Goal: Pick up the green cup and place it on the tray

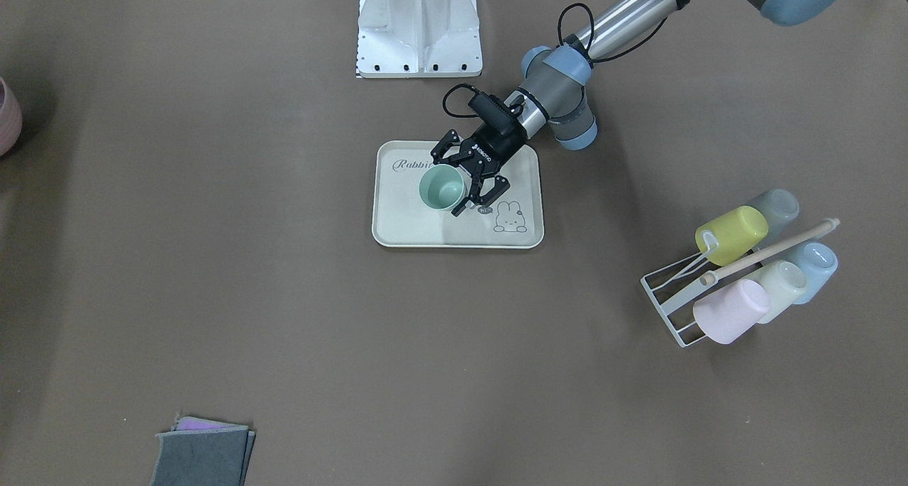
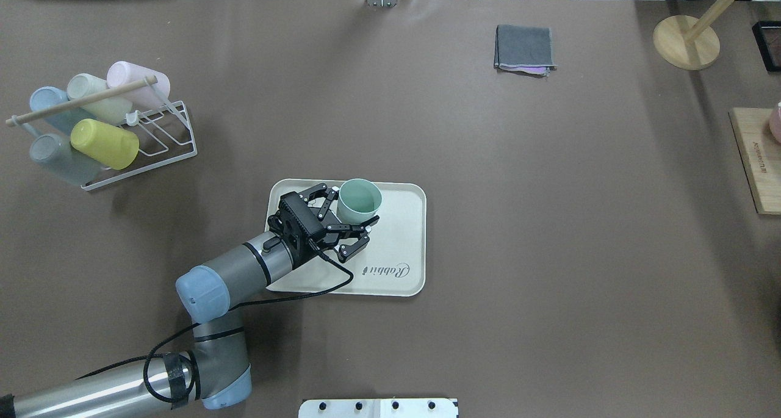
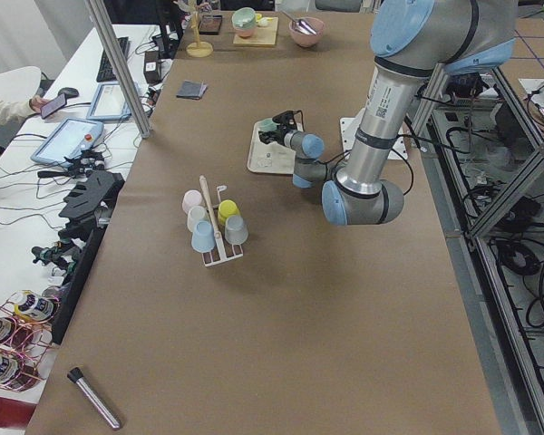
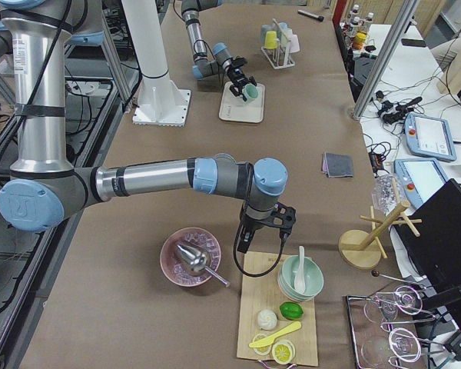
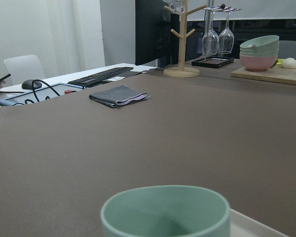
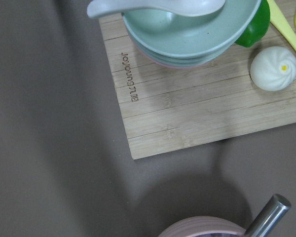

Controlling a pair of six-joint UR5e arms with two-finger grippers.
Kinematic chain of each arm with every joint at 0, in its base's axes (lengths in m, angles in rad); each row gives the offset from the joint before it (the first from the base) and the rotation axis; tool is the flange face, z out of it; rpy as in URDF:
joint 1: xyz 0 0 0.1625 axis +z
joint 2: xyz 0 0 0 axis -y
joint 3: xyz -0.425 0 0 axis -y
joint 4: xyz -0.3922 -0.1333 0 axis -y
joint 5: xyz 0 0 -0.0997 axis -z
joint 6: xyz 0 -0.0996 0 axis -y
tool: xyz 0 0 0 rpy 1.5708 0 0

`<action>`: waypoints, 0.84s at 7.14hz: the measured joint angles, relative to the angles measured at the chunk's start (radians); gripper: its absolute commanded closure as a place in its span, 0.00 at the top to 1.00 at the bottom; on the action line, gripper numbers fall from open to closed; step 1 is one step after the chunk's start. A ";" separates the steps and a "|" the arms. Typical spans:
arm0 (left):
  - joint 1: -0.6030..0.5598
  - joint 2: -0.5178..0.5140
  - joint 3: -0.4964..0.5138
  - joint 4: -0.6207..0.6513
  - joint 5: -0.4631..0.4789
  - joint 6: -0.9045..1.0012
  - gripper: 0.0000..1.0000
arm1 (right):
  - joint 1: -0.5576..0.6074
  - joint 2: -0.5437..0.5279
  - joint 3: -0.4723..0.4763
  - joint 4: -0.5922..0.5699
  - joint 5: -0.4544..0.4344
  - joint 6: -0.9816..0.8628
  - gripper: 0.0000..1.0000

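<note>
The mint-green cup [image 2: 360, 200] stands upright on the cream "Rabbit" tray [image 2: 396, 235], in the part of it farthest from the robot. In the front-facing view the cup [image 1: 441, 188] sits on the tray [image 1: 425, 232] next to the script. My left gripper [image 2: 352, 208] is open, with its fingers spread on either side of the cup. The left wrist view shows the cup's rim [image 5: 165, 210] close below the camera. My right gripper [image 4: 265, 224] hangs over a wooden board far off in the exterior right view; it is wide open.
A white wire rack [image 2: 152, 155] with several pastel cups stands on the robot's left. A folded grey cloth [image 2: 525, 47] lies at the far side. A wooden board [image 2: 756, 162] and a wooden stand [image 2: 686, 43] are at the right. A pink bowl [image 4: 190, 257] is near the right arm.
</note>
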 measured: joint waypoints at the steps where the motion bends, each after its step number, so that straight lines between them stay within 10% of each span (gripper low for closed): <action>1: 0.000 0.000 -0.001 0.000 0.003 0.000 0.98 | 0.000 0.000 0.000 0.000 0.000 0.000 1.00; 6: -0.009 0.031 -0.088 0.007 0.004 0.001 0.98 | 0.005 0.001 0.007 0.000 0.001 0.000 1.00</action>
